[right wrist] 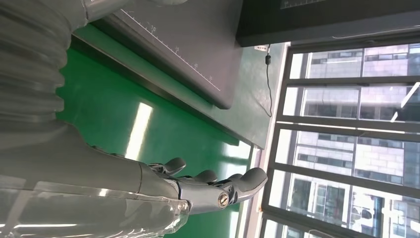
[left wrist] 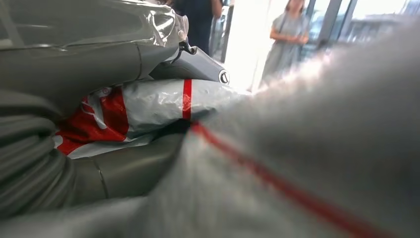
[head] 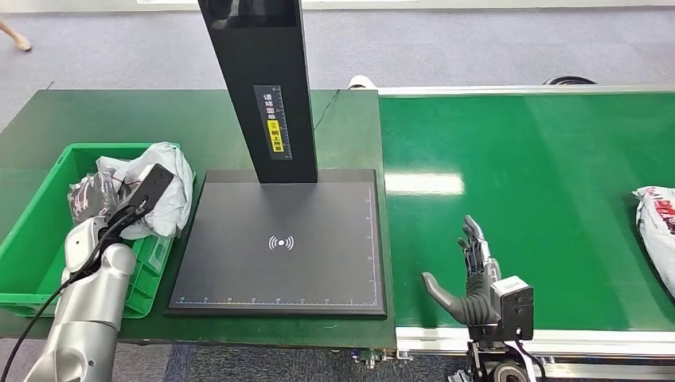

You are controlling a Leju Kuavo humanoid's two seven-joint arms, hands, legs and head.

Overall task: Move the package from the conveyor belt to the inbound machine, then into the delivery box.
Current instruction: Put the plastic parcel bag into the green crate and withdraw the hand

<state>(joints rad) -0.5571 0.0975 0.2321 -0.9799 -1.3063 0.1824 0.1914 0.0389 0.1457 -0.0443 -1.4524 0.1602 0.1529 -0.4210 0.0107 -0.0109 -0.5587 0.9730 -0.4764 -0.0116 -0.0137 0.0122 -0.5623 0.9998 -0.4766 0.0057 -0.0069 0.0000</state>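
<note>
On the belt, package lies lengthwise toward robot.

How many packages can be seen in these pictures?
2, maybe more hidden. One package lies on the belt at its right edge. One package is in the green box, at the left hand.

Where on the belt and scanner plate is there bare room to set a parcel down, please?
The black scanner plate is bare in front of its post. The green belt is free between the right robot hand and the package at its right edge. The green bin holds one bag at the left robot hand.
</note>
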